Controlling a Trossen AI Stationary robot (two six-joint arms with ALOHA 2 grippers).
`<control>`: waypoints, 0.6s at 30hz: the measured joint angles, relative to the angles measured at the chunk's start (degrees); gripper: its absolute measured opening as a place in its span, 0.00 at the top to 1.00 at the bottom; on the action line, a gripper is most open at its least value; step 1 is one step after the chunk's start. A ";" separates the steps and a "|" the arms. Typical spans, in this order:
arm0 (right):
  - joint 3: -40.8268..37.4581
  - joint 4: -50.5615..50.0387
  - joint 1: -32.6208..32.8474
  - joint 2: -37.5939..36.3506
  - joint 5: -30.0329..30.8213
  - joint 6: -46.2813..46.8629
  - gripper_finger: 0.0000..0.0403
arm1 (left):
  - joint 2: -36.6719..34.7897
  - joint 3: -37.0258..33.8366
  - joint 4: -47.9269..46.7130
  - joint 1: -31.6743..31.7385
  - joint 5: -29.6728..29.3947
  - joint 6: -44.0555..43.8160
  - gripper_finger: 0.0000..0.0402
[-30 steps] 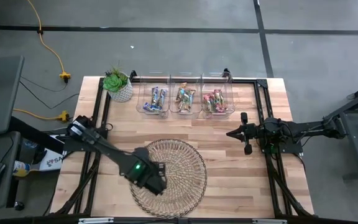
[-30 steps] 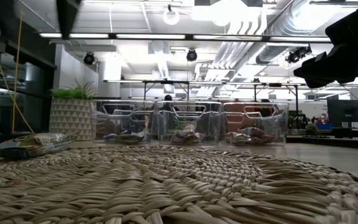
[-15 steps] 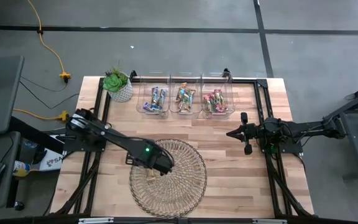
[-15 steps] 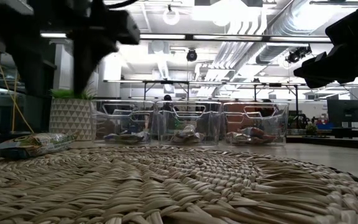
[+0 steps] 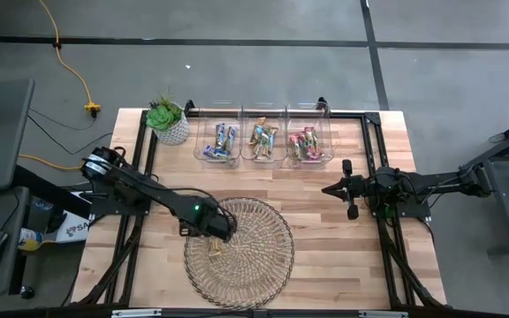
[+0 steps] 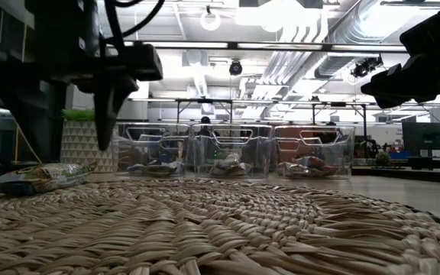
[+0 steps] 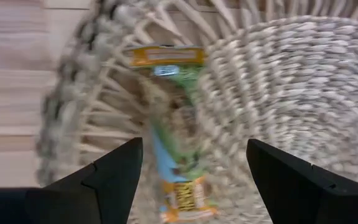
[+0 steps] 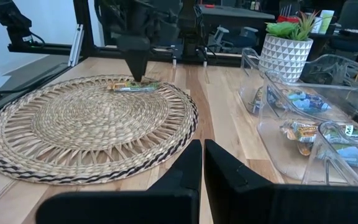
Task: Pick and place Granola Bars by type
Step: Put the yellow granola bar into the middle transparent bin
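One green and tan granola bar (image 7: 174, 130) lies flat on the round wicker mat's left part (image 5: 212, 255), also seen in the low view (image 6: 40, 177) and the right wrist view (image 8: 133, 87). My left gripper (image 5: 219, 233) hangs open just above it, slightly to its far side, fingers pointing down (image 7: 192, 142). The other bars lie sorted in three clear bins at the far edge: blue (image 5: 221, 141), green/tan (image 5: 263, 139), pink/red (image 5: 305, 144). My right gripper (image 5: 327, 188) waits shut over the table's right part, pointing left (image 8: 202, 146).
The wicker mat (image 5: 263, 265) covers the near middle of the table. A potted plant in a white pot (image 5: 168, 122) stands at the far left corner beside the bins. Bare wood lies between the mat and the bins (image 5: 307, 181).
My left gripper has moved from over the mat's near-left part toward the far edge, uncovering the bar in the high view, and has come down closer to the mat. The bar has stayed where it lay. My right arm has kept still.
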 joint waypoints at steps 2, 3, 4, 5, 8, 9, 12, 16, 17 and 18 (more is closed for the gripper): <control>0.00 0.00 0.00 0.02 -0.02 0.00 1.00 | -0.04 -1.20 2.29 0.06 0.12 -0.06 0.29; -0.02 0.00 0.00 0.02 0.00 0.00 1.00 | -0.04 -1.94 3.10 0.04 0.13 -0.49 0.29; -0.01 0.00 -0.01 0.02 -0.01 0.00 1.00 | -0.04 -2.76 3.81 -0.01 0.27 -1.24 0.29; -0.01 0.00 0.00 0.02 -0.02 0.00 1.00 | -0.04 -3.48 4.22 -0.04 0.41 -2.06 0.29; 0.00 0.00 0.00 0.02 -0.02 0.00 1.00 | -0.04 -4.29 3.98 -0.05 0.51 -3.06 0.29; -0.01 0.00 -0.01 0.02 -0.02 0.00 1.00 | -0.04 -4.29 4.02 -0.05 0.51 -3.06 0.29; -0.01 0.00 -0.01 0.02 -0.02 0.00 1.00 | -0.04 -4.29 4.91 0.01 -0.51 -3.15 0.29; 0.00 0.00 0.00 0.02 -0.02 0.00 1.00 | -0.04 -4.29 4.50 -0.01 -0.65 -3.26 0.29; 0.00 0.00 -0.02 0.02 -0.01 0.00 1.00 | -0.04 -4.29 4.40 -0.01 -0.67 -3.26 0.29; 0.00 0.00 0.00 0.02 -0.02 0.00 1.00 | 0.15 -4.29 4.27 -0.01 -0.71 -3.26 0.29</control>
